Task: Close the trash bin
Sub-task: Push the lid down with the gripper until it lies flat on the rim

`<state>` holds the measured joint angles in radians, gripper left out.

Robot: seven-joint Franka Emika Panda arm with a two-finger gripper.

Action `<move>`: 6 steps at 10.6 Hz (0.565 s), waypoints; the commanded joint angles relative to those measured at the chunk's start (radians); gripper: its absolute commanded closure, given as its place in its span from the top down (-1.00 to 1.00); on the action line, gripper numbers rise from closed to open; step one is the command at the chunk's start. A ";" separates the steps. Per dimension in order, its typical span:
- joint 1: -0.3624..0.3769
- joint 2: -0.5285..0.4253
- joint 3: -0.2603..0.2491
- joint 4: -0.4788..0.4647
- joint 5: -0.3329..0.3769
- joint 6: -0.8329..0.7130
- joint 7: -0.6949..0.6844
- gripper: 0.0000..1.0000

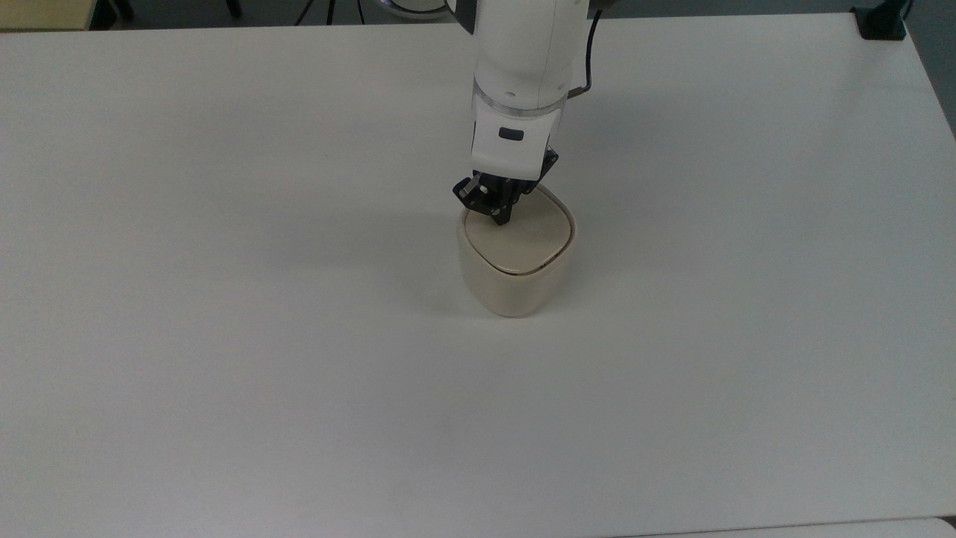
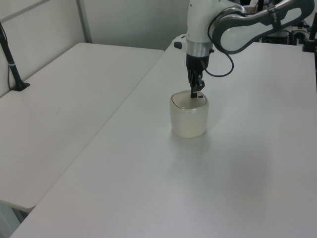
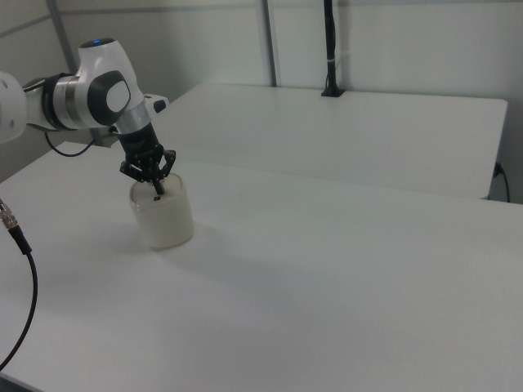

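We see the trash bin (image 1: 517, 258) near the middle of the table (image 1: 224, 299), toward its far edge, lid lying flat. Our gripper (image 1: 499, 218) stands directly above the lid's far-left corner in the top view, fingers pinched together on nothing, tips at the lid — so we judge it shut.

A wide white worktop (image 1: 224, 336) fills the room's middle. A second white table (image 2: 64, 94) stands just beside it, a narrow gap between. Pale wall panels (image 3: 392, 41) rise behind, with a black pole (image 3: 330, 49) clamped upright at the table's far edge.
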<state>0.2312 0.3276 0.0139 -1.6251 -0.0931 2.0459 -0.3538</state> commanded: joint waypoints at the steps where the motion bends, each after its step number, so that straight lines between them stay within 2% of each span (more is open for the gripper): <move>1: 0.008 0.025 -0.008 -0.018 -0.019 -0.018 -0.017 -1.00; 3: 0.002 -0.021 -0.008 0.017 -0.010 -0.064 -0.007 -1.00; 6: -0.024 -0.091 -0.012 0.068 -0.007 -0.205 0.105 -0.94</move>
<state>0.2243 0.3135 0.0119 -1.5709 -0.0980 1.9345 -0.3201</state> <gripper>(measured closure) 0.974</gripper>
